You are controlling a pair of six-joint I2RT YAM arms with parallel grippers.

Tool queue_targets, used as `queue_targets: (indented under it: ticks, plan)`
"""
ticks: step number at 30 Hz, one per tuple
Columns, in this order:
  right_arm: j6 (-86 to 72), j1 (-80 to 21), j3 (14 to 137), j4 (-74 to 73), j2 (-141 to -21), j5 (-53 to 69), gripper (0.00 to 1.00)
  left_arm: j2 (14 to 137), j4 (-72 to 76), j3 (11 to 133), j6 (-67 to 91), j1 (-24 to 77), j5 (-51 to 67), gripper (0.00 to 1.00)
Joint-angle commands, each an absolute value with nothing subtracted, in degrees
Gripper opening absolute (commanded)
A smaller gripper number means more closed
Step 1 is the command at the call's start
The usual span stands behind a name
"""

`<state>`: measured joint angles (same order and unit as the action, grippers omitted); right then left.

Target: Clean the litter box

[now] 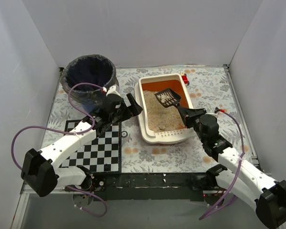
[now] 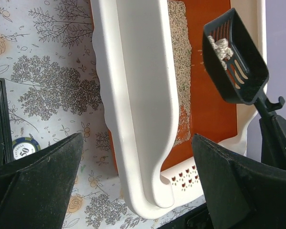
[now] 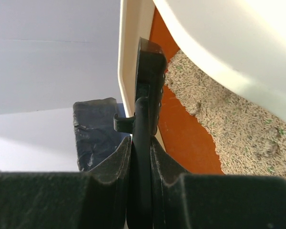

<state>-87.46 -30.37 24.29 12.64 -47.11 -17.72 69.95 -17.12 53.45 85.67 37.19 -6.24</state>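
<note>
The cream-white litter box (image 1: 143, 119) lies in the middle of the table, its orange floor bare at the far end and beige litter (image 1: 159, 112) heaped nearer. Over that bare floor hangs a black slotted scoop (image 1: 168, 98) carrying pale clumps. My right gripper (image 1: 188, 113) is shut on its handle (image 3: 142, 157), and the jaws press both sides of it. My left gripper (image 1: 133, 106) stands wide open just left of the box. In the left wrist view its fingers straddle the box's rim (image 2: 138, 95) without touching it, and the scoop (image 2: 236, 62) shows at the right.
A round blue bin (image 1: 88, 76) lined with a dark bag stands at the back left. A checkered mat (image 1: 102, 145) lies front left with a poker chip (image 2: 25, 147) by it. A small red object (image 1: 185, 78) sits by the far right corner of the box. White walls enclose three sides.
</note>
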Motion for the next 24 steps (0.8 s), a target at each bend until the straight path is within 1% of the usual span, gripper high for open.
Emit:
queue_targets:
  ticks: [1, 2, 3, 4, 5, 8, 9, 11, 12, 14, 15, 18, 19, 20, 22, 23, 24]
  plan:
    - [-84.8, -30.0, 22.3, 26.3, -46.2, -15.9, 0.01, 69.9, -16.6, 54.1, 86.0, 36.9, -7.5, 0.98]
    - [-82.5, -29.7, 22.3, 28.3, -47.2, -15.7, 0.01, 70.0, -16.6, 54.1, 86.0, 36.8, -7.1, 0.98]
    - [-82.3, -29.2, 23.5, 25.2, -47.5, -15.7, 0.01, 70.4, -16.7, 54.6, 85.7, 36.9, -6.3, 0.98]
    - [-86.0, -29.1, 24.8, 19.0, -47.6, -16.3, 0.01, 70.6, -17.0, 54.8, 85.7, 36.8, -5.7, 0.98]
    - [-88.0, -29.1, 25.3, 16.1, -47.9, -15.8, 0.01, 70.7, -17.0, 54.8, 85.6, 36.9, -5.2, 0.98]
    - [-82.2, -28.0, 23.0, 27.7, -50.0, -11.5, 0.01, 70.2, -16.8, 54.7, 85.5, 36.8, -5.5, 0.98]
    - [-82.3, -26.6, 23.2, 27.1, -49.9, -10.6, 0.01, 70.1, -17.0, 54.8, 85.6, 36.9, -5.5, 0.98]
    - [-88.0, -25.8, 23.3, 20.9, -49.3, -10.6, 0.01, 69.7, -17.0, 54.5, 85.5, 36.9, -5.3, 0.98]
    - [-88.0, -25.8, 22.2, 22.8, -49.5, -9.5, 0.01, 69.6, -16.5, 54.1, 85.5, 36.8, -5.4, 0.98]
    - [-85.4, -25.8, 20.7, 35.9, -51.5, -4.8, 0.01, 69.7, -16.2, 54.0, 85.6, 36.9, -5.4, 0.98]
    - [-84.6, -25.4, 21.2, 36.7, -52.5, -3.1, 0.01, 70.0, -16.3, 54.1, 85.6, 36.8, -5.3, 0.98]
    - [-84.7, -24.6, 25.7, 25.2, -53.6, -4.2, 0.01, 70.4, -17.5, 55.2, 85.5, 36.9, -5.0, 0.98]
    - [-84.2, -24.6, 26.8, 23.6, -53.9, -4.5, 0.01, 70.2, -17.7, 55.1, 85.5, 36.8, -5.4, 0.98]
    - [-83.0, -24.6, 27.1, 24.6, -54.2, -3.8, 0.01, 69.9, -17.7, 54.8, 85.7, 36.9, -5.7, 0.98]
    - [-78.6, -24.5, 26.7, 32.7, -55.2, 1.2, 0.01, 69.5, -17.1, 54.4, 85.8, 36.9, -5.9, 0.98]
    - [-77.6, -24.2, 26.3, 33.7, -55.0, 1.1, 0.01, 69.4, -17.1, 54.5, 85.7, 36.9, -5.8, 0.98]
    - [-78.2, -24.0, 25.9, 31.1, -54.1, -1.6, 0.01, 69.4, -17.3, 54.6, 85.6, 36.9, -5.7, 0.98]
